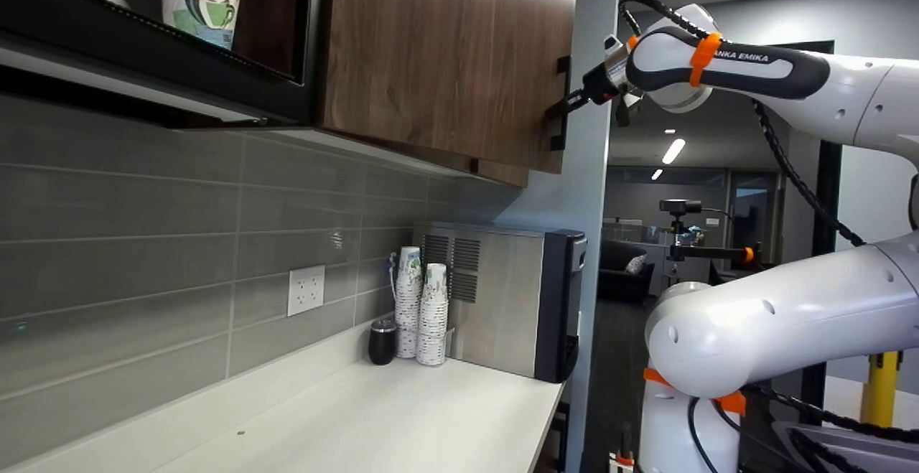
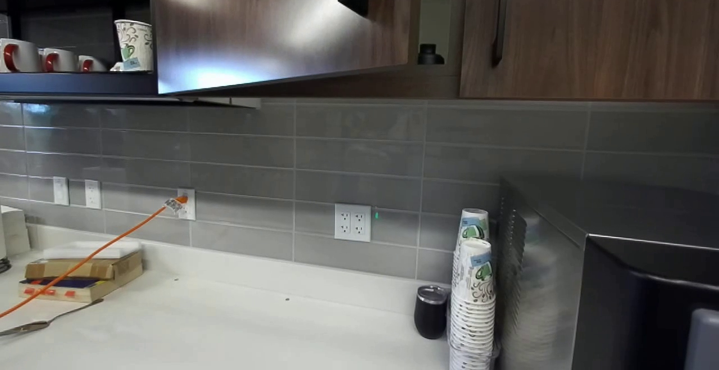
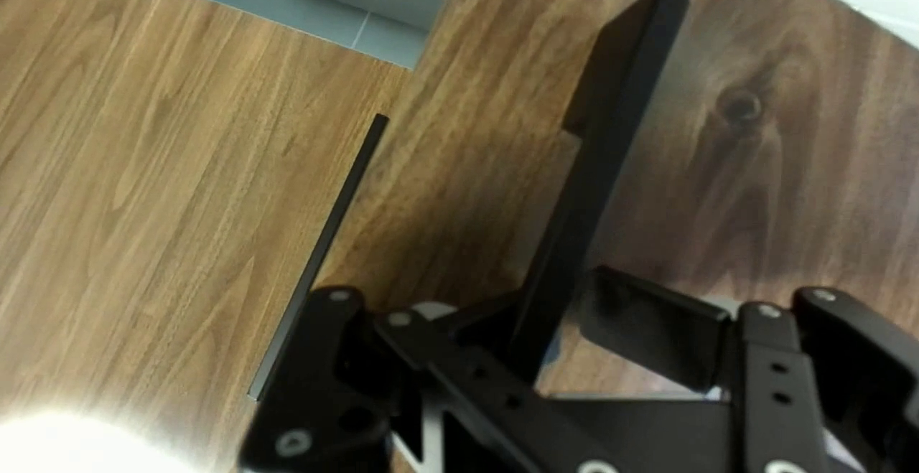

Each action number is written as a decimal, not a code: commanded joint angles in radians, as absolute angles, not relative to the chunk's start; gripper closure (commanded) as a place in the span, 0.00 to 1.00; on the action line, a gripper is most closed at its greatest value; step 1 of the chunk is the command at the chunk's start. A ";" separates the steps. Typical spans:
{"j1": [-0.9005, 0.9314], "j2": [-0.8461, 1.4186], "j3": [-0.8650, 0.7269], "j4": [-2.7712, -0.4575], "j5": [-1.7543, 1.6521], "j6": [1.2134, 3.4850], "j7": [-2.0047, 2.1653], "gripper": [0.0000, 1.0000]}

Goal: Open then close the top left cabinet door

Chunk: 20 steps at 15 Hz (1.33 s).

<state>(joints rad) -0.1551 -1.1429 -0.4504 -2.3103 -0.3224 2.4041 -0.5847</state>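
Top left cabinet door (image 1: 445,64) ajar in both exterior views, above worktop (image 1: 402,415). Claw (image 3: 549,308) at its front, drawn in narrow, holding black handle (image 3: 602,164), bar running between fingers (image 3: 653,333). Handle ends show above and below claw; door panel just behind it. Neighbouring door (image 3: 179,171) at left in wrist view.

White counter (image 1: 344,423), 2 cup stacks (image 1: 429,315), black tumbler (image 1: 383,342)

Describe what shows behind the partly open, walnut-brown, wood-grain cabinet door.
In an exterior view, a stepped black object shows against a pale interior, past the free edge of the walnut-brown wood-grain door; what it is, I cannot tell. The door covers the rest inside.
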 commanded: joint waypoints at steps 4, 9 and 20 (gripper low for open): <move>-0.065 -0.943 -0.425 -2.214 -0.252 2.490 -0.463 0.96; -0.064 -0.828 -0.445 -2.138 -0.205 2.514 -0.447 0.96; -0.048 -0.621 -0.473 -1.990 -0.088 2.538 -0.472 0.96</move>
